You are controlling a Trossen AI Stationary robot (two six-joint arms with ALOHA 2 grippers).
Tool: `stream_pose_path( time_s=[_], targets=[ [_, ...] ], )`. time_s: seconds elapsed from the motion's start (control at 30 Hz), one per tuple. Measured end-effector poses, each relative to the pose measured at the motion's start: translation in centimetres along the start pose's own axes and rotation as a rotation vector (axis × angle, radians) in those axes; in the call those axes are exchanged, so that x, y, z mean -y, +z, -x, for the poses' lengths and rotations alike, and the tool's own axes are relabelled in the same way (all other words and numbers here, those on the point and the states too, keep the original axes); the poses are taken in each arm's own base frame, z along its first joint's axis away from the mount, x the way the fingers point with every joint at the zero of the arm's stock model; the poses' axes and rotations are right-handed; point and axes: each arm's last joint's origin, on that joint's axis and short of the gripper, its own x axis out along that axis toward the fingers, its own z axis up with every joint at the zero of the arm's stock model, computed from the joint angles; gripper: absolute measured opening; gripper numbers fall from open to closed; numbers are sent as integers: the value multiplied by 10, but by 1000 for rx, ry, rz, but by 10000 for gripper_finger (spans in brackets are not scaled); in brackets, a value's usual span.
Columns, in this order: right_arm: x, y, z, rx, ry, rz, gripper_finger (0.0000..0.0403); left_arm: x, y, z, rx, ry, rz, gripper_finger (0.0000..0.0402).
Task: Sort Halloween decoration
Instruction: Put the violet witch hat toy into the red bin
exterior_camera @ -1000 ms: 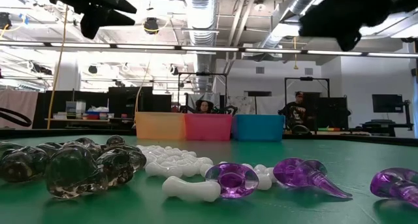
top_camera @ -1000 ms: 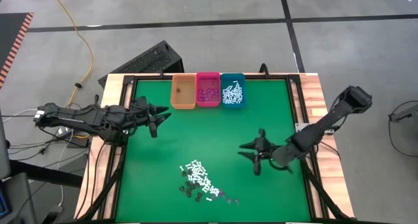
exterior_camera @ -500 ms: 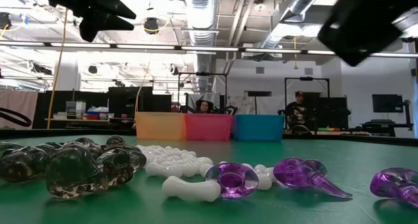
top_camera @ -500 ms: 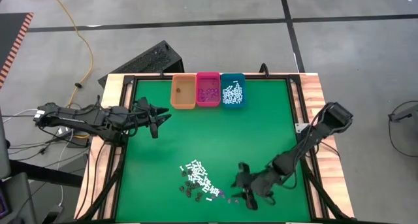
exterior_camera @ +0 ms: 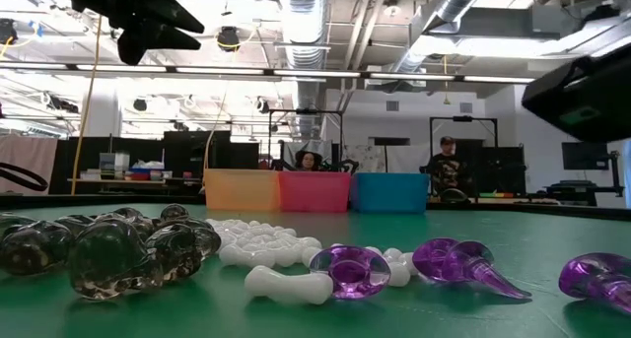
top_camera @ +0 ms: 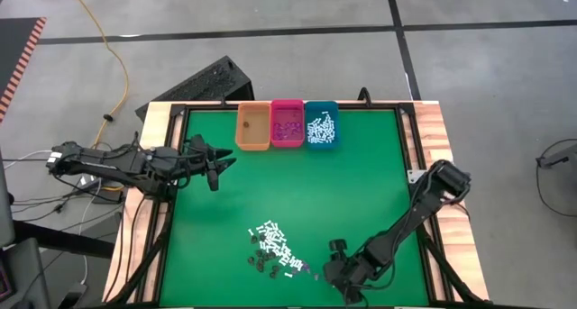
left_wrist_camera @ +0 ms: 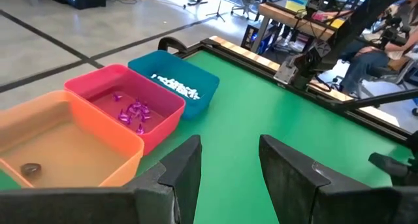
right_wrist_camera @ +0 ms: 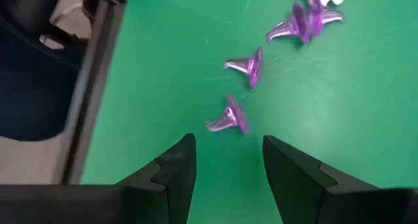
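Note:
The Halloween decoration lies as a loose pile point(top_camera: 275, 250) of white sticks point(exterior_camera: 266, 251), dark bits point(exterior_camera: 99, 249) and purple bits point(exterior_camera: 350, 269) on the green table, near its front edge. Three purple bits point(right_wrist_camera: 228, 118) lie apart at the pile's right. My right gripper point(top_camera: 326, 268) hangs open just short of the nearest one, slanting down, with nothing between its fingers point(right_wrist_camera: 225, 162). My left gripper point(top_camera: 216, 162) waits open above the table's left side, pointing toward the bins point(left_wrist_camera: 228, 168).
At the far edge stand an orange bin point(top_camera: 253, 127) with one dark bit, a pink bin point(top_camera: 288, 124) with purple bits and a teal bin point(top_camera: 322, 124) with white sticks. The table's black frame rail point(right_wrist_camera: 98, 74) runs close beside my right gripper.
My right gripper has swung from the table's right middle toward the near edge and down, tipping its fingers downward, and now hangs by the purple bits at the pile's right. The pile has not moved.

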Motion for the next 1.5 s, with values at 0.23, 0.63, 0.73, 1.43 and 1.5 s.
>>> stream_pose_path(
  time_s=[0.23,0.63,0.73,1.43,1.5],
  targets=[
    [2,1,-11,-18,-20,8,203,-2,-3,0,-29,21,7,144],
    [17,10,-14,-11,-25,50,201,-4,-7,0,-54,53,-19,144],
    [17,11,-14,-9,-18,52,192,-5,-9,0,-73,61,-27,144],
    [29,17,-15,-4,-36,15,52,-5,-10,1,-89,69,-20,144],
    [31,18,-15,-5,-42,-4,39,-5,-10,1,-89,68,-20,144]
  ],
)
